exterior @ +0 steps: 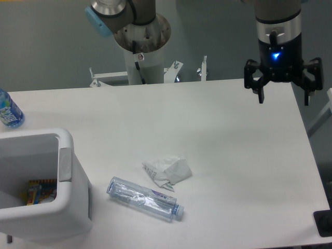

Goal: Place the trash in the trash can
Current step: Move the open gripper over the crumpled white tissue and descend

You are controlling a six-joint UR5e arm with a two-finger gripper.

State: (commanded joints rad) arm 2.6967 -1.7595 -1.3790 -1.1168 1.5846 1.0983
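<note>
I see my hand (284,97) hanging above the far right part of the white worktop (228,155), fingers pointing down and spread wide apart, with nothing between them. A blue light glows on the wrist above it.

Both pieces of trash lie well away from the hand, toward about eight o'clock from it, in the near middle of the worktop. The crumpled paper wad (167,172) is the nearer of the two: white, loosely folded, with faint print on one flap. Just beyond it, at about seven o'clock from the wad and close beside it, lies the crushed bottle (145,199), clear plastic with a pale label and a cap. Its long axis runs from ten o'clock to four o'clock, cap end toward four.

The trash can (65,171), a big white bin with a thick rounded rim, stands at the near left corner, at nine o'clock from the bottle and just beside it. Something colourful lies inside it. An uncrushed blue-label bottle (9,110) stands at the far left edge.

I judge the wad the easier first reach.
</note>
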